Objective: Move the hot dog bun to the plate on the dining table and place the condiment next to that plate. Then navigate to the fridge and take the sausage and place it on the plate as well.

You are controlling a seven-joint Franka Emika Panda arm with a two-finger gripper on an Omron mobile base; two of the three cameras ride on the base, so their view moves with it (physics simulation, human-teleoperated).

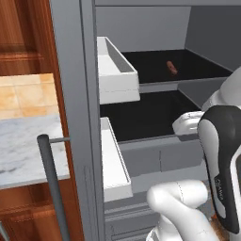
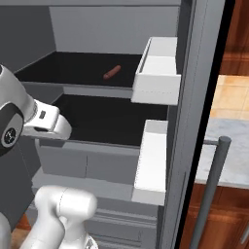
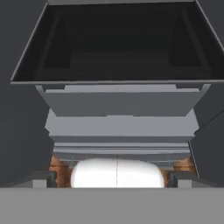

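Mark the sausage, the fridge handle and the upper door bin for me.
sausage [image 2: 112,73], right base view, middle of its length, on the upper dark shelf
fridge handle [image 1: 51,183], left base view, midway along the bar
upper door bin [image 1: 117,77], left base view, its white side wall

A home kitchen; a grey fridge [image 1: 75,94] stands open, its dark shelves [image 2: 112,119] bare but for a sausage [image 2: 112,73], white bins [image 1: 115,70] lining the door. Beside it runs a marble counter [image 1: 28,146] backed by orange tiles [image 1: 26,96]; warm wooden cabinets [image 1: 23,37] frame the fridge above and below.
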